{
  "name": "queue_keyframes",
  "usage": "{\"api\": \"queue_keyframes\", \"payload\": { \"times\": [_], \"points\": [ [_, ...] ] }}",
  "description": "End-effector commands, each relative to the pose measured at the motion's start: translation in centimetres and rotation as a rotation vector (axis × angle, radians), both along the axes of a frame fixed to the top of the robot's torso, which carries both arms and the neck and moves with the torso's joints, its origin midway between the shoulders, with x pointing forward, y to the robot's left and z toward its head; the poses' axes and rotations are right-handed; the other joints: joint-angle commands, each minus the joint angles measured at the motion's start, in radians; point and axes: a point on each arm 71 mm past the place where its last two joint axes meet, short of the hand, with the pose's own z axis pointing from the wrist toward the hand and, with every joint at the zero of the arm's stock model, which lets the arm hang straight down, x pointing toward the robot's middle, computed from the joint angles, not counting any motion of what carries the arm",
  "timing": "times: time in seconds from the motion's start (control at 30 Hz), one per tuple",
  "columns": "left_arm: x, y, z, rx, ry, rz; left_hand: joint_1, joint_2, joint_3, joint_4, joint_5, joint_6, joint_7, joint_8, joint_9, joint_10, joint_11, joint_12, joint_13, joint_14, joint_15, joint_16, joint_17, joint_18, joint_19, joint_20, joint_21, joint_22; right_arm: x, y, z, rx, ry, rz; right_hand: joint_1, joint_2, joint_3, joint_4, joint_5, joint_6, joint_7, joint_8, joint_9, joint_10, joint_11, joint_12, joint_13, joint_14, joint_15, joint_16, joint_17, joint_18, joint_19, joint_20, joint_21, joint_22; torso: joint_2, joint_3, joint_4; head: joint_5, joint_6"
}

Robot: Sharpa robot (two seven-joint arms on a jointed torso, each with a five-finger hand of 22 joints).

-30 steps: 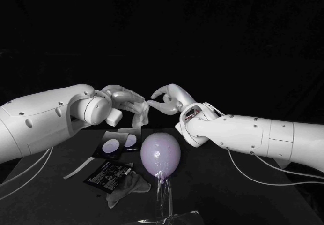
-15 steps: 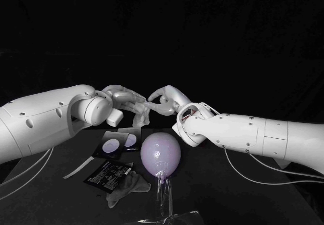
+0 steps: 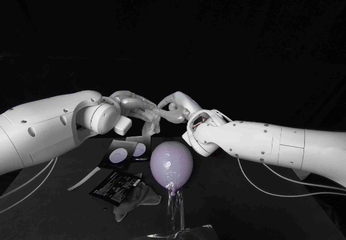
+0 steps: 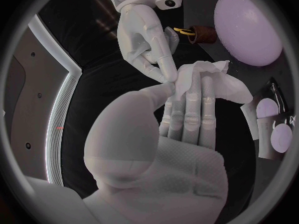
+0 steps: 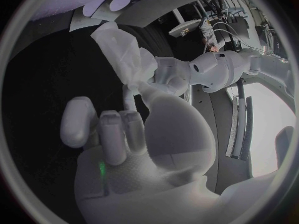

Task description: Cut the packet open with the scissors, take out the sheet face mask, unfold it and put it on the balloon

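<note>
The fingers (image 4: 190,109) of the left hand (image 3: 133,107) pinch the crumpled white sheet face mask (image 3: 151,125) above the far end of the pale purple oval balloon (image 3: 171,162). The right hand (image 3: 179,106) has closed in from the right. Its fingertip now touches the mask's edge, though a firm pinch cannot be told. Unfolding looks about to begin.

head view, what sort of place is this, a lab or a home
Probably a robotics lab or test bench, not a home: a black table, two white robot arms over it, the left hand holding a sheet mask near a balloon on the table.
</note>
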Motion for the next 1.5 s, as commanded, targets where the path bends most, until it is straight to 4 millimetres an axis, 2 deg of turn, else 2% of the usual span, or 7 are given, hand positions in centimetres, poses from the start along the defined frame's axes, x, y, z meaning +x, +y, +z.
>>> {"api": "queue_keyframes", "payload": {
  "times": [0.03, 0.23, 0.43, 0.5, 0.7, 1.5],
  "points": [
    [-0.1, -0.4, 0.2, -0.012, -0.011, -0.025, 0.010, 0.000, -0.006, 0.001, 0.003, 0.006, 0.000, 0.002, 0.002, 0.025, -0.017, 0.003, 0.001, 0.000, -0.005, -0.005, 0.002, 0.019, -0.001, -0.004, 0.002, 0.000, -0.1, 0.4, -0.1, -0.011, 0.006, 0.042, 0.015, -0.001, 0.004, 0.002, -0.004, 0.014, -0.001, 0.007, 0.002, 0.096, -0.009, 0.004, 0.251, 0.102, -0.009, 0.004, 0.264, 0.009, 0.001, -0.008, 0.004, 0.001, 0.000, 0.0002, 0.0000, 0.000, 0.000],
    [-0.1, -0.4, 0.2, -0.012, -0.011, -0.025, 0.010, 0.000, -0.006, 0.001, 0.003, 0.006, 0.000, 0.002, 0.002, 0.025, -0.017, 0.003, 0.001, 0.000, -0.005, -0.005, 0.002, 0.019, -0.001, -0.004, 0.002, 0.000, -0.1, 0.4, -0.1, -0.011, 0.001, 0.041, 0.034, 0.007, 0.007, -0.003, -0.004, 0.025, -0.009, 0.011, 0.004, 0.097, -0.016, 0.006, 0.253, 0.102, -0.016, 0.004, 0.264, 0.008, 0.002, -0.014, 0.006, 0.005, 0.000, 0.0003, -0.0001, 0.000, -0.001],
    [-0.1, -0.4, 0.2, -0.012, -0.011, -0.026, 0.010, 0.000, -0.006, 0.001, 0.003, 0.006, 0.000, 0.002, 0.002, 0.026, -0.017, 0.003, 0.001, 0.000, -0.006, -0.006, 0.002, 0.018, -0.001, -0.003, 0.002, 0.000, -0.1, 0.3, 0.1, 0.005, -0.026, 0.027, 0.090, 0.034, 0.036, -0.036, -0.004, 0.043, -0.023, 0.023, 0.011, 0.104, -0.030, 0.018, 0.263, 0.102, -0.027, 0.004, 0.264, 0.005, 0.013, -0.024, 0.017, 0.020, 0.000, 0.0002, 0.0003, 0.000, -0.001],
    [-0.1, -0.4, 0.2, -0.012, -0.011, -0.025, 0.010, 0.000, -0.006, 0.001, 0.003, 0.006, 0.000, 0.002, 0.002, 0.026, -0.017, 0.003, 0.001, 0.000, -0.006, -0.006, 0.002, 0.018, -0.001, -0.003, 0.002, 0.000, -0.1, 0.2, 0.2, 0.016, -0.040, 0.021, 0.120, 0.044, 0.056, -0.060, -0.003, 0.051, -0.028, 0.030, 0.015, 0.104, -0.034, 0.019, 0.264, 0.102, -0.032, 0.004, 0.264, 0.003, 0.017, -0.028, 0.021, 0.027, 0.000, 0.0003, 0.0002, 0.000, -0.002],
    [-0.1, -0.3, 0.2, -0.012, -0.010, -0.025, 0.010, 0.001, -0.006, 0.002, 0.003, 0.006, 0.000, 0.002, 0.002, 0.026, -0.017, 0.003, 0.001, 0.001, -0.006, -0.006, 0.002, 0.018, -0.001, -0.003, 0.002, 0.000, 0.0, -0.4, 0.4, 0.057, -0.061, -0.008, 0.134, 0.053, 0.078, -0.078, -0.003, 0.059, -0.027, 0.039, 0.021, 0.104, -0.035, 0.019, 0.264, 0.102, -0.034, 0.004, 0.264, 0.000, 0.026, -0.033, 0.030, 0.039, 0.000, 0.0002, 0.0001, 0.001, -0.002],
    [0.1, 0.5, 0.1, -0.007, -0.014, 0.002, 0.012, 0.000, -0.008, 0.001, 0.003, 0.007, -0.001, 0.001, 0.003, 0.028, -0.018, 0.003, 0.001, 0.002, -0.006, -0.007, 0.004, 0.019, 0.000, -0.004, 0.003, 0.000, 0.1, -2.4, 0.1, 0.082, -0.011, -0.029, 0.121, 0.049, 0.083, -0.077, -0.004, 0.055, -0.026, 0.041, 0.024, 0.104, -0.033, 0.019, 0.264, 0.102, -0.033, 0.004, 0.264, 0.002, 0.020, -0.034, 0.023, 0.031, 0.000, 0.0009, -0.0004, 0.003, 0.001]
  ]
}}
